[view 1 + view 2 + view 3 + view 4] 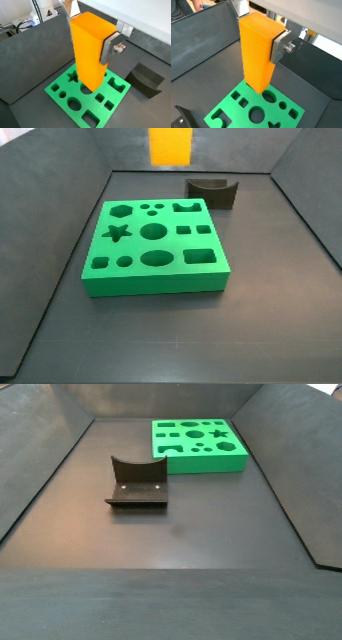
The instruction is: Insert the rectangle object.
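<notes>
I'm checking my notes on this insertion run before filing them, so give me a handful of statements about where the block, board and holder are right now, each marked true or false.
1. The gripper holds the rectangle object upright above the green board. True.
2. The rectangle object is already seated in a cutout. False: in both wrist views it hangs above the board, and in a side view only its lower end shows, at the picture's upper edge.
3. The dark grey curved holder sits on the floor, apart from the board. True.
4. The board has a star-shaped cutout. True.
5. The holder stands on top of the green board. False: it rests on the floor beside it.
</notes>
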Motion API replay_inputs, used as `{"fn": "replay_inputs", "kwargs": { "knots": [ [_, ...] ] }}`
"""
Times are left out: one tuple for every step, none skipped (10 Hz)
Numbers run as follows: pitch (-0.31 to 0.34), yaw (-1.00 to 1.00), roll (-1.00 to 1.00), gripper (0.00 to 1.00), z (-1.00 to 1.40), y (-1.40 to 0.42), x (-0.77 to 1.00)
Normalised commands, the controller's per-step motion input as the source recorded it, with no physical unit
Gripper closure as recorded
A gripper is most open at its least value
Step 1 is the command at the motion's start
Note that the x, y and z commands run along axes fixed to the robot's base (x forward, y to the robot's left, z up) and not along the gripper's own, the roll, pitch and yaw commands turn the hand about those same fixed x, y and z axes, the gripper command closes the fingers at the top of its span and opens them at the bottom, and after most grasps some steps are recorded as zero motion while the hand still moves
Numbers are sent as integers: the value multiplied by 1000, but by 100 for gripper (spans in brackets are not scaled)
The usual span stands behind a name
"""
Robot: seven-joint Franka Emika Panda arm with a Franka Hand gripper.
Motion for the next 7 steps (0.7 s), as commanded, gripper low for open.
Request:
{"fn": "replay_inputs", "kwargs": {
  "knots": [
    [-210, -40, 4, 100, -766, -180, 0],
    [-19, 0, 1, 100, -1000, -426, 351],
    [-21, 117, -24, 100, -1000, -297, 709],
    [-36, 83, -73, 100, -1000, -180, 794],
    [-19, 217, -203, 100, -714, 186, 794],
    [0, 411, -139, 100, -666, 240, 640],
    [0, 466, 39, 100, -440, 106, 554]
  ]
}}
